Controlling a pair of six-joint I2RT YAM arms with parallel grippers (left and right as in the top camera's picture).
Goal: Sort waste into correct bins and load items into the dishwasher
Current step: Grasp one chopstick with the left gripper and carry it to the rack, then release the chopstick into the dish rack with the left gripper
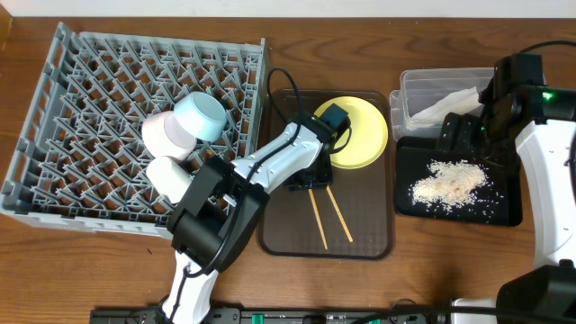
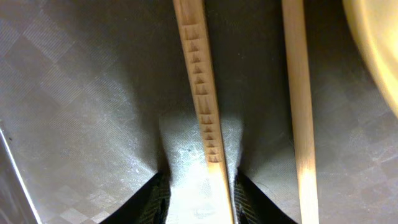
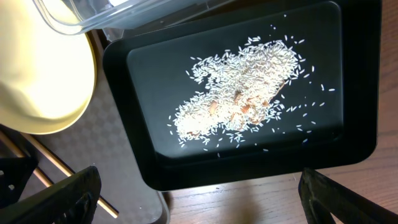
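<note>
Down on the brown tray [image 1: 360, 236], beside the yellow plate [image 1: 360, 135], lie the chopsticks [image 1: 322, 209]; my left gripper [image 2: 202, 186] reaches steeply down, its parted fingers [image 2: 152, 202] straddling one stick without pinching it. My right gripper [image 3: 205, 190] hovers wide open, empty, above the rice [image 3: 242, 87] in the black tray [image 3: 118, 93].
</note>
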